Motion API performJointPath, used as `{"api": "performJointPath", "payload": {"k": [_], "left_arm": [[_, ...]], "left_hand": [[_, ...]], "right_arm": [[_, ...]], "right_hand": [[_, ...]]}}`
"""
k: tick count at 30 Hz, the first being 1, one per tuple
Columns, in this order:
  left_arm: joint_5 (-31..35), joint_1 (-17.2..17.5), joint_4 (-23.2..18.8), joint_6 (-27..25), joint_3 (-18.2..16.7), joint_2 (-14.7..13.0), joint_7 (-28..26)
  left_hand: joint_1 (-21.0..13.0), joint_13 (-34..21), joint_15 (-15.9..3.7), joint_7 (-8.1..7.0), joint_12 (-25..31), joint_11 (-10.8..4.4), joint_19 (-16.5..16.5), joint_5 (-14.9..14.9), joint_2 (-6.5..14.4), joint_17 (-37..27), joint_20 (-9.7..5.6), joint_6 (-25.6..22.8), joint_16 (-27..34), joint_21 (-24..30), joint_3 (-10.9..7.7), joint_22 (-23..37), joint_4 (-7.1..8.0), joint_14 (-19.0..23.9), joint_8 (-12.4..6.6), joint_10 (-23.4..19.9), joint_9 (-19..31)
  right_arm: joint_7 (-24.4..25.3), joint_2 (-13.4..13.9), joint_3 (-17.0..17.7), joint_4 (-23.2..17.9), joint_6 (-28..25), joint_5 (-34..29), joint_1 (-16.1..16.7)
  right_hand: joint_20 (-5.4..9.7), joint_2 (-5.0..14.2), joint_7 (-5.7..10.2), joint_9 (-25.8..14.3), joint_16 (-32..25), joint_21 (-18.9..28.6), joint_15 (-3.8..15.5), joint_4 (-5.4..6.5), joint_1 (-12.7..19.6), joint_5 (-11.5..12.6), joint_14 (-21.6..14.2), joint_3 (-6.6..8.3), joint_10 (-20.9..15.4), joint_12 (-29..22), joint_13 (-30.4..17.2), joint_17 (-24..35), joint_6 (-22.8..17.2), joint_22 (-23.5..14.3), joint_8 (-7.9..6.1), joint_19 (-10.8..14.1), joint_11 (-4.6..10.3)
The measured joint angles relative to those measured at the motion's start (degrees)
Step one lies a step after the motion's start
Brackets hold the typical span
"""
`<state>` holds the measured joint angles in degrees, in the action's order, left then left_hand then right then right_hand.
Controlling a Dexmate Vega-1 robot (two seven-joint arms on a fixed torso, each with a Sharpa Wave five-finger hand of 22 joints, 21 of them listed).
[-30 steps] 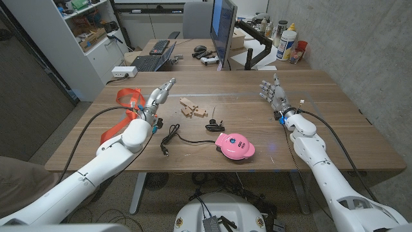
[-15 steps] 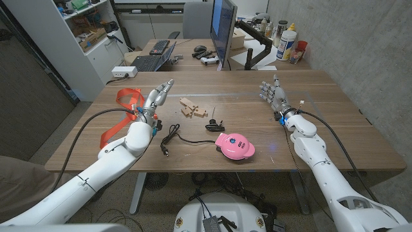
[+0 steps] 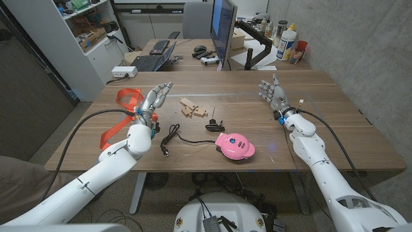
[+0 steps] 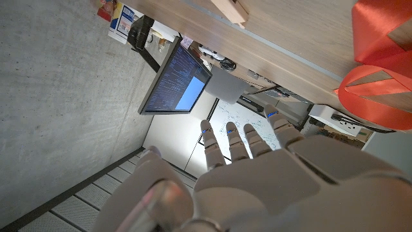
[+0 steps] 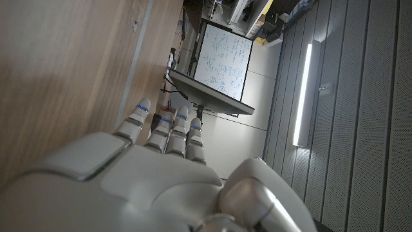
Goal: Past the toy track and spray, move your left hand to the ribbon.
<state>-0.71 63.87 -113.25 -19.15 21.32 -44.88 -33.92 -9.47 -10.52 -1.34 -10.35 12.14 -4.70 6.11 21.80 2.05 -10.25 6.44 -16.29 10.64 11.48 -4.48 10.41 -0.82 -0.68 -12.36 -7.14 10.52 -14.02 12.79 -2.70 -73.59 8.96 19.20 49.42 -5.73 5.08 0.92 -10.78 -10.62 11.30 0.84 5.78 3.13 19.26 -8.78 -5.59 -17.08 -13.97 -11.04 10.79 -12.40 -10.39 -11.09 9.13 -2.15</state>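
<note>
The robot's left hand [image 3: 152, 103] is raised above the wooden table [image 3: 335, 122] with its fingers spread and released, holding nothing. In the head view it sits just beside the bright orange-red fabric ribbon [image 3: 122, 111], which lies looped on the table's left part; no finger touches the ribbon, though the hand and forearm cover the ribbon's near middle stretch. In the left wrist view the ribbon [image 4: 380, 71] shows as two folded loops cut off by the picture's edge, close to the outstretched fingers [image 4: 226, 138] of that hand [image 4: 270, 174], with a gap visible between fingertips and fabric.

The pale wooden toy track pieces [image 3: 190, 108] lie near the table's middle, to the right of the left hand and apart from it; one block's end [image 4: 230, 9] is clipped at the wrist picture's border. A small black object [image 3: 214, 125] next to them is too small to identify. A black cable [image 3: 172, 137] runs towards the left forearm from a pink rounded appliance [image 3: 234, 145] that lies nearer the table's front edge.

The right hand [image 3: 273, 94] is held level above the table's right side, fingers apart and empty, well apart from everything else. The right wrist view shows its back [image 5: 129, 174] and straight fingers.
</note>
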Motion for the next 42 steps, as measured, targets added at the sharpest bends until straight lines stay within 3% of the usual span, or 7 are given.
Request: {"api": "performJointPath", "payload": {"k": [11,30,35,42], "left_arm": [[2.58,0.94,-0.89,-1.35,0.58,-1.34,-0.81],[6.65,0.89,-1.17,-1.57,0.64,-7.06,3.78],[7.55,1.5,-1.17,-0.97,0.61,-8.07,4.08],[8.73,3.36,-1.2,-0.05,-0.69,-10.28,4.14]], "left_hand": [[-0.3,0.0,-0.32,0.0,0.0,0.0,0.42,-0.01,-0.3,0.0,0.04,0.0,0.11,0.0,0.23,0.0,-0.23,0.31,0.0,0.0,0.0],[-0.53,0.0,-0.41,-0.73,0.0,-0.41,1.3,-0.01,-0.53,0.0,-0.84,-0.73,0.42,0.0,0.62,0.0,-0.61,0.83,0.0,-1.03,0.0],[-0.73,0.0,-0.55,-0.95,0.0,-0.59,1.56,0.0,-0.77,0.0,-1.09,-0.69,0.42,0.0,0.71,0.01,-0.7,1.12,0.0,-1.21,0.0],[-0.12,0.0,-0.54,-1.44,0.0,-0.72,1.79,0.0,-1.38,0.0,-1.33,-0.19,0.41,0.0,1.12,0.01,-0.77,1.11,0.45,-1.33,0.0]], "right_arm": [[0.11,-0.2,0.03,-1.04,0.74,0.33,0.52],[0.17,-0.12,0.18,-2.25,0.8,0.53,1.08],[0.13,-0.11,0.08,-2.28,1.16,0.48,1.09],[0.06,-0.03,-0.31,-2.21,1.66,0.15,0.89]], "right_hand": [[0.41,0.0,0.0,0.0,0.0,0.0,0.81,0.0,0.0,0.0,0.8,0.0,0.32,0.23,0.0,0.0,0.0,0.0,0.0,-0.41,-0.33],[0.74,0.0,0.0,0.0,0.08,-0.16,1.34,-0.11,0.0,0.0,1.37,0.11,0.32,0.23,0.0,-0.13,0.0,-0.01,0.0,-0.75,-0.32],[0.67,0.38,0.0,0.0,0.49,-0.56,1.21,-0.36,0.38,0.0,4.09,0.37,0.32,0.23,0.0,-0.13,0.0,-0.01,0.0,-2.92,-0.32],[0.51,0.37,0.0,0.05,0.49,-0.55,1.21,-0.4,0.38,0.0,4.08,0.4,0.53,0.23,0.0,-0.13,0.01,-0.01,0.0,-3.58,-0.11]]}}
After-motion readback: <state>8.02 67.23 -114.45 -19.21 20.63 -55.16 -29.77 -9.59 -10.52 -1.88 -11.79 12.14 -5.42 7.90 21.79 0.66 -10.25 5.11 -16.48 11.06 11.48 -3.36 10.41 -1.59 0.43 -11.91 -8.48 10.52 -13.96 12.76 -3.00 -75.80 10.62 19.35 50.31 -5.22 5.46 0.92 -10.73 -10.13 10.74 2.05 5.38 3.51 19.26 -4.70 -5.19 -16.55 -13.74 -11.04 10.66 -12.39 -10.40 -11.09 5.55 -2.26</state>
